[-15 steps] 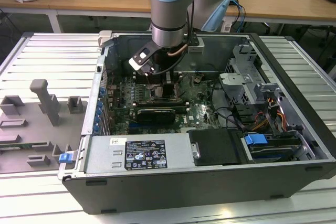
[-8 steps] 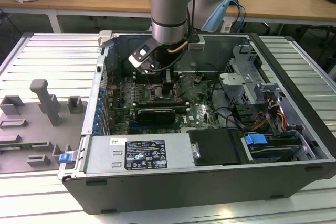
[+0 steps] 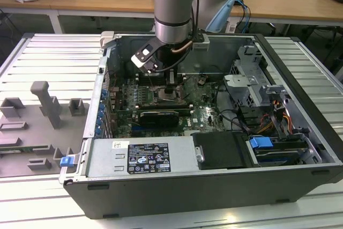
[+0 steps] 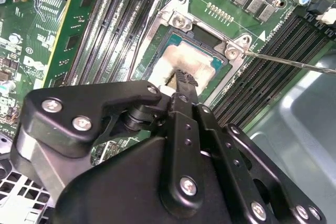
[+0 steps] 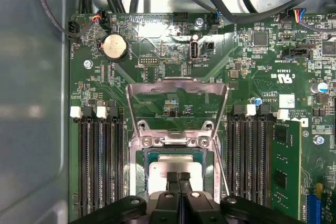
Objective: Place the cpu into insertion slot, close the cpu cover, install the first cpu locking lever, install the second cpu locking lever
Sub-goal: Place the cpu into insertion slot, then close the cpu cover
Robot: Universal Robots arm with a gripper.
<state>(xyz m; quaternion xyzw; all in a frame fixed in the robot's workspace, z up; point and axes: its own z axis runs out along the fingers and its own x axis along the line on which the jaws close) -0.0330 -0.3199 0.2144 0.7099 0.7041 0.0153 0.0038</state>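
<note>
Both fingers of the end effector [image 5: 178, 178] are pressed together, empty, tips at the top of the cpu [image 5: 167, 165], which lies seated in the insertion slot [image 5: 173, 141]. Beyond, the cpu cover [image 5: 177, 84] stands raised. Closing it seems the step in hand, which would need a push on its raised edge.

Bright overhead light, glare on cpu [image 4: 184, 61], soft shadows

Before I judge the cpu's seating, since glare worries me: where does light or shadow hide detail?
First wrist view: glare whitens the circuit board beyond the raised cpu cover and the cpu top. Second wrist view: the pincer blocks the cpu's near edge. Exterior view: the arm shades the insertion slot.
</note>
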